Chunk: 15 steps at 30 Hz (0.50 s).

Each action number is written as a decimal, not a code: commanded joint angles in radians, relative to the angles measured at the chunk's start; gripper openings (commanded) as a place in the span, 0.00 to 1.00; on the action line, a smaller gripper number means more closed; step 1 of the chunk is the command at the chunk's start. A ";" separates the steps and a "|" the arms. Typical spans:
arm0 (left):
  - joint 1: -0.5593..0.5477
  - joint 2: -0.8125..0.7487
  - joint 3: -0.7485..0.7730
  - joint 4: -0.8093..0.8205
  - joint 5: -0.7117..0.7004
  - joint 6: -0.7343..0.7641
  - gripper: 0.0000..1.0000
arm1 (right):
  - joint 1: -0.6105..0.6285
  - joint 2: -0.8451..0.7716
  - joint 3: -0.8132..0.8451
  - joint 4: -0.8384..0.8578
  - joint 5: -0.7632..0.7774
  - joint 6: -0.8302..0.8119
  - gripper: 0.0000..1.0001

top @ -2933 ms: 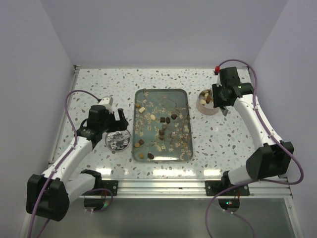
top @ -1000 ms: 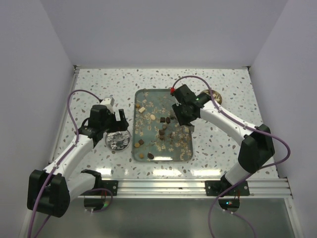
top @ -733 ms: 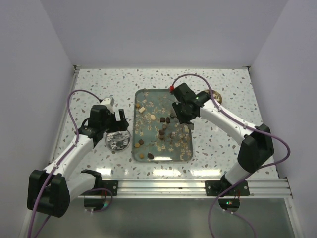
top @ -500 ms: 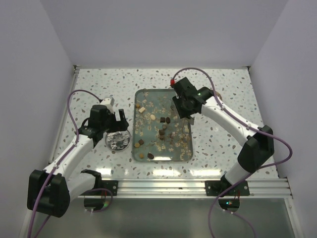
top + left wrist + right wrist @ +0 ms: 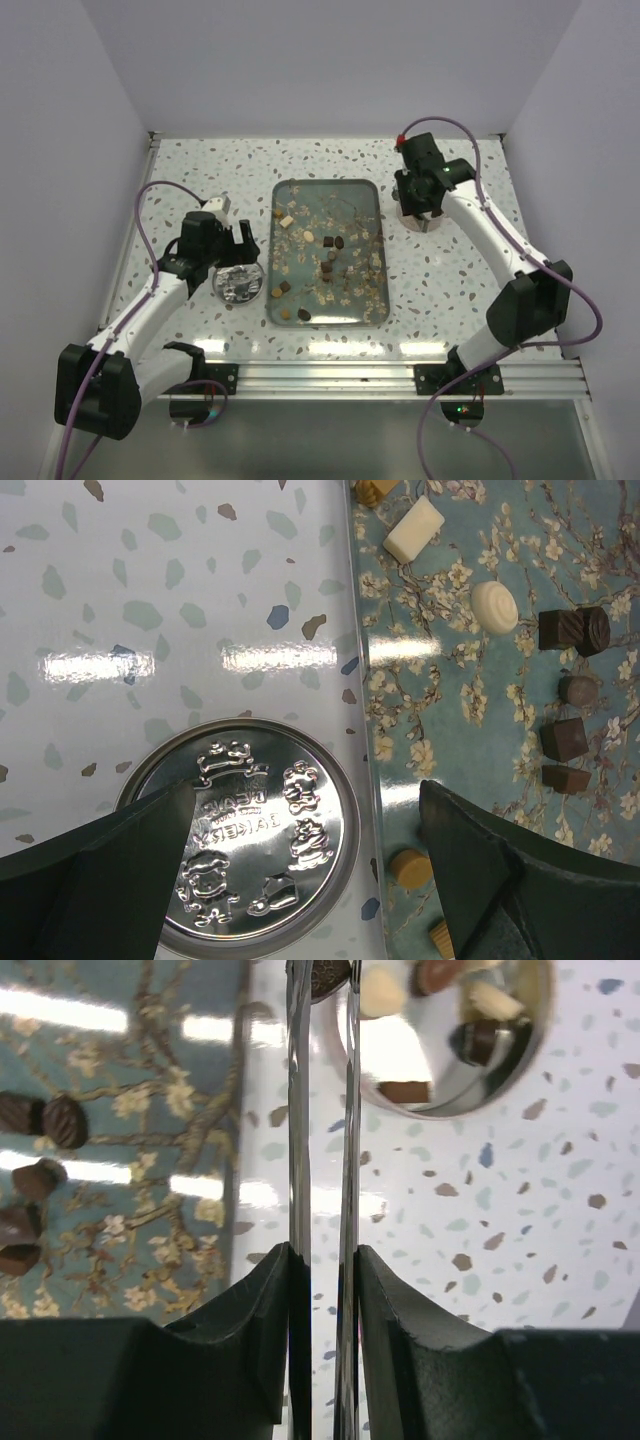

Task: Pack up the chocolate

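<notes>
chocolate (image 5: 328, 980) pinched in right claw (image 5: 322, 968) at tin (image 5: 445, 1112) rim; left claw (image 5: 307, 795) spread over lid (image 5: 245, 850)

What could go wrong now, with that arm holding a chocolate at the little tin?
The right arm's jaws pinch a dark chocolate at the rim of the tin, not over its middle; released here, it might bounce onto the table. The thin jaws also hang close to that rim, so a small drift could nudge the tin, which already holds several chocolates.
</notes>
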 commanded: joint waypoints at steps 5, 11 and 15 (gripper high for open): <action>0.004 -0.018 0.013 0.041 0.001 0.022 1.00 | -0.173 -0.114 0.003 -0.006 -0.025 -0.071 0.29; 0.004 -0.016 0.016 0.038 -0.001 0.023 1.00 | -0.205 -0.132 -0.023 -0.002 -0.039 -0.076 0.30; 0.005 -0.015 0.024 0.034 -0.001 0.025 1.00 | -0.205 -0.134 -0.030 0.003 -0.048 -0.072 0.34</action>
